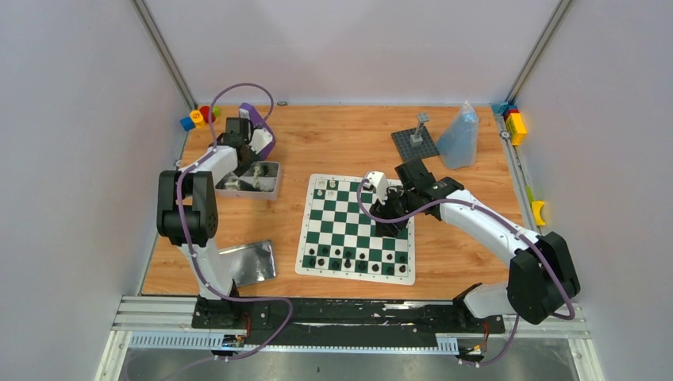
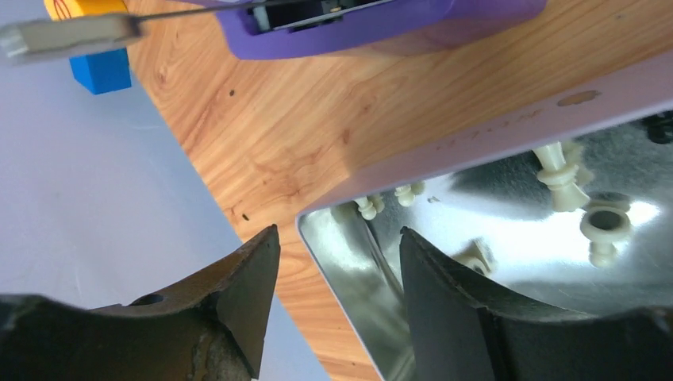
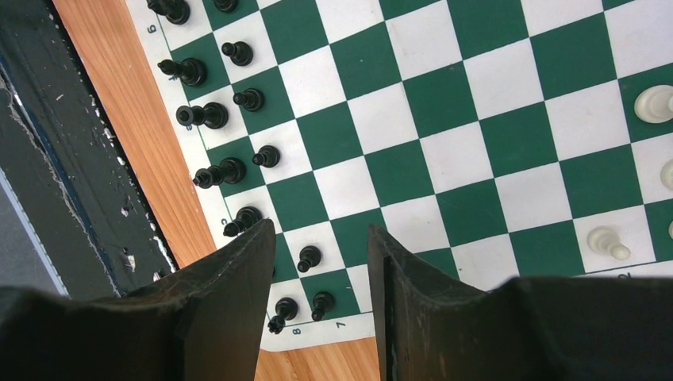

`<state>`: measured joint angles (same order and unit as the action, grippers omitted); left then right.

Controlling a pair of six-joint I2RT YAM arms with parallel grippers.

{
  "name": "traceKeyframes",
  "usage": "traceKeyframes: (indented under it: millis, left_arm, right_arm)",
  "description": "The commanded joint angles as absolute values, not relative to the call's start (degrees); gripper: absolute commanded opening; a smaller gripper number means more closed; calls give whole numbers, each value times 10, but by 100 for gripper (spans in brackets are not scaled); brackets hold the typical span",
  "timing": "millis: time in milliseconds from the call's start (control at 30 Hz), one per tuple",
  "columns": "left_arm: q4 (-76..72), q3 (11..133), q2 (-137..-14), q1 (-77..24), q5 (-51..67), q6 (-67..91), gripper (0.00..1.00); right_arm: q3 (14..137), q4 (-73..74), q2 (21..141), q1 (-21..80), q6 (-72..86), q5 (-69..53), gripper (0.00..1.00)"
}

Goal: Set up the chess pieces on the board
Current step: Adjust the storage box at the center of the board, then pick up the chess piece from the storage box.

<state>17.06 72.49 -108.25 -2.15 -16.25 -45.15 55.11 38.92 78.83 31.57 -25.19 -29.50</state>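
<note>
Right wrist: black pieces (image 3: 308, 257) below pincer (image 3: 321, 238)

From above, the chess pieces (image 1: 252, 181) in the metal tin (image 1: 276, 176) are too small to tell apart. The right gripper (image 1: 391, 228) covers several squares at the right of the board (image 1: 305, 238), hiding whatever stands there. At the left wrist the tin runs off the right and bottom edges, a dark piece (image 2: 660, 127) is clipped at the right edge, and a blurred bar (image 2: 71, 36) crosses the yellow block (image 2: 75, 6). At the right wrist the fingers (image 3: 230, 309) hide part of the board's edge, and a white piece (image 3: 668, 173) is cut by the right edge.
</note>
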Motion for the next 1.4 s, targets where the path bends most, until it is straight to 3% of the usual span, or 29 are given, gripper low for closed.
traceKeyframes:
  millis: [0, 167, 367, 700, 1367]
  left_arm:
    - [216, 733, -1012, -19, -115, -346, 67]
    - [276, 711, -961, -19, 5, -226, 68]
    - [271, 707, -976, -19, 108, -135, 57]
    - [178, 682, -1016, -19, 136, -37, 49]
    - [130, 706, -1080, -20, 101, -3, 48]
  right_arm:
    - [549, 372, 790, 313, -259, -300, 47]
    - [551, 373, 798, 313, -259, -304, 47]
    - [552, 373, 800, 313, -259, -304, 47]
    - [553, 374, 804, 313, -262, -302, 48]
    - [555, 378, 809, 313, -265, -306, 48]
